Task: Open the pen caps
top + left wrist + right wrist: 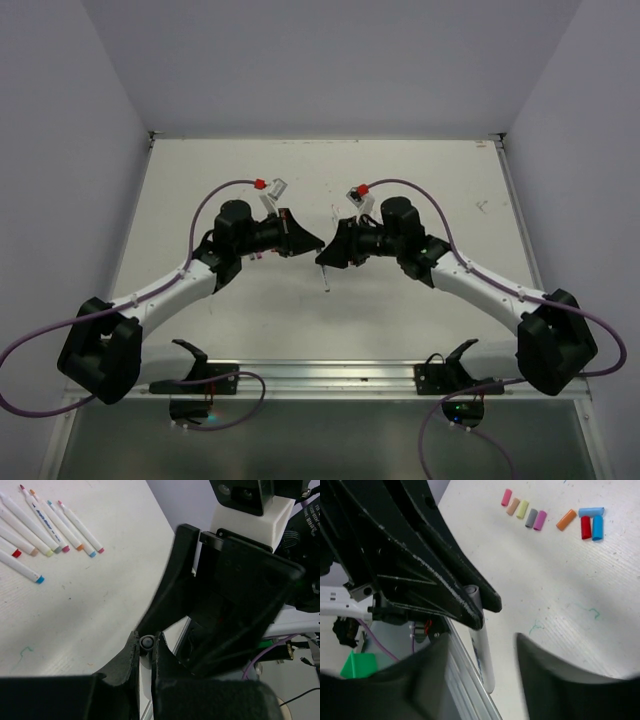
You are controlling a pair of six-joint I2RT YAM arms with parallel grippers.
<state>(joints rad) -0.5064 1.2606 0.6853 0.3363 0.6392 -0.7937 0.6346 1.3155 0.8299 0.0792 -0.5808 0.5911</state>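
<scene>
pinching the grey end of a thin white plastic pen [485,670], left gripper [146,647] clamped tight.
right gripper [482,640] gapes around it, holding nothing; best grip squarely, pull straight.

Right wrist cam here: my right gripper [481,640] has its jaws apart around a white pen [482,655], not touching it. The left gripper [479,611] pinches that pen's far end. Nine loose pen caps [537,519] lie left of centre on the table [560,580].
</scene>
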